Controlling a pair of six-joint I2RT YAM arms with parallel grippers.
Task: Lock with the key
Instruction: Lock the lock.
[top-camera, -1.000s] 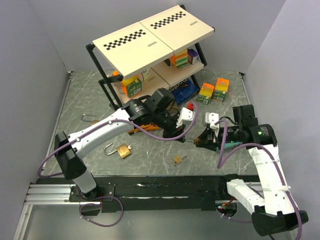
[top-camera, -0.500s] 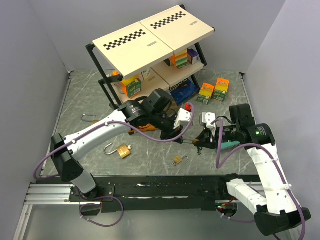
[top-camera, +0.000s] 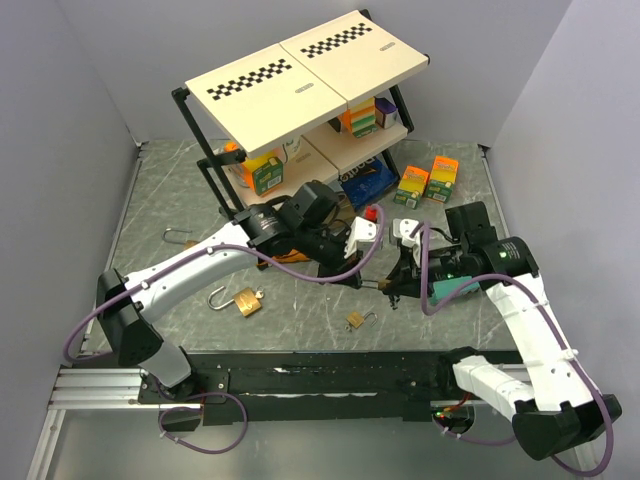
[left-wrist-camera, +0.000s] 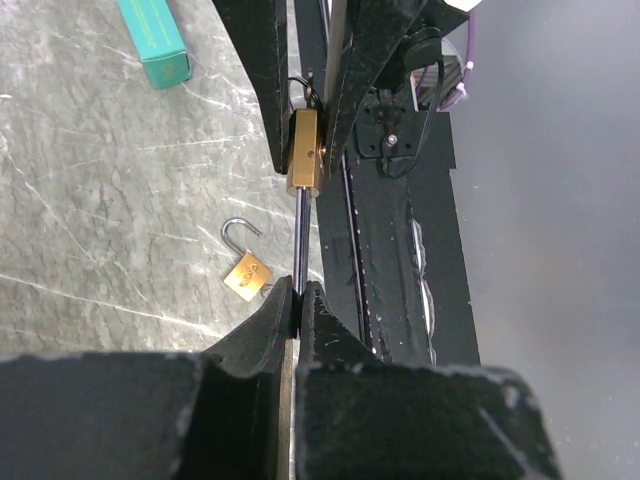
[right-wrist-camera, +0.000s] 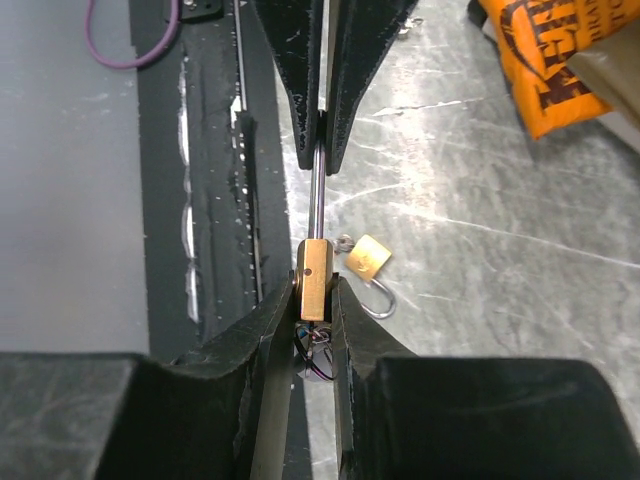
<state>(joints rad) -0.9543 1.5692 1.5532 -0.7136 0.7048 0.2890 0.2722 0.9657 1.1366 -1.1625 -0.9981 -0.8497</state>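
A brass padlock hangs in the air between my two grippers, over the table's near middle. My right gripper is shut on its brass body. The steel shackle sticks out straight from the body, and my left gripper is shut on its far end. In the top view the two grippers meet tip to tip, left gripper and right gripper. The keys hang by the padlock's body, at my right gripper's fingers.
A small open padlock lies just below the grippers, a larger open one to the left, a loose shackle further left. A black shelf unit with boxes stands behind; two orange-green boxes at back right.
The right gripper has closed on the padlock's body. Both arms have shifted a little left and away from the near edge, with the padlock between them.
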